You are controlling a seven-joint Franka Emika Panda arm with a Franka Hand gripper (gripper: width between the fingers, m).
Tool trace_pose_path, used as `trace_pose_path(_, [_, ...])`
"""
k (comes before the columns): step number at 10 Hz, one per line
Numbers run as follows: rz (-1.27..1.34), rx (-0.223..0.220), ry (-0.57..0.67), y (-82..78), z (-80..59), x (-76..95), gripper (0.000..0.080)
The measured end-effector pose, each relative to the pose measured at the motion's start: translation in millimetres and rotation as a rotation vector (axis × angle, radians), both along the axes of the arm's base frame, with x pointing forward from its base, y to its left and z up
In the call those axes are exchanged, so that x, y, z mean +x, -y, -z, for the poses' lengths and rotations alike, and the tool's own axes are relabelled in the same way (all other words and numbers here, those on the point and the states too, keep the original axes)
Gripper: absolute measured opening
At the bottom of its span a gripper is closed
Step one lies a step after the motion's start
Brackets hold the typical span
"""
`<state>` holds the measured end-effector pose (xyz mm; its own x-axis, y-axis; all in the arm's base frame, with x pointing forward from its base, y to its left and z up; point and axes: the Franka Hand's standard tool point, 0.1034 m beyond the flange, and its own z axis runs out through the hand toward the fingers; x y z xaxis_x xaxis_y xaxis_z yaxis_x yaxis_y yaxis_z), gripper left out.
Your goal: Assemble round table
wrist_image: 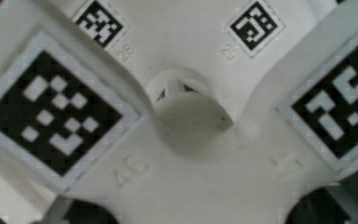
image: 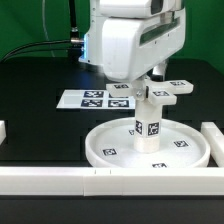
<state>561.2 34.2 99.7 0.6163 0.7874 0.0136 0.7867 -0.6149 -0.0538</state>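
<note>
Round-table parts sit right under my claw (image: pixel 150 82): the short thick cylinder (image: pixel 148 122) stands upright in the middle of the large round rimmed disc (image: pixel 148 148), directly below the claw. Flat cross-shaped piece (image: pixel 166 91) is level above the cylinder's top, up at the claw, one tagged arm poking out toward the exterior view's right. From the wrist I see the cross (wrist_image: pixel 179 120) filling much of the frame (two tags, central hub), with two more tags on the disc below. The claw is pinching the cross. Beyond the claw lies the marker board (image: pixel 92 99)
</note>
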Motion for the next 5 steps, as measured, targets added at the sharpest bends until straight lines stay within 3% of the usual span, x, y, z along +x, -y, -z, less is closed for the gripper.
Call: trace_pose_path(5, [0.588,0.033,-0.037,0.0,1.0,-2.1,0.0446])
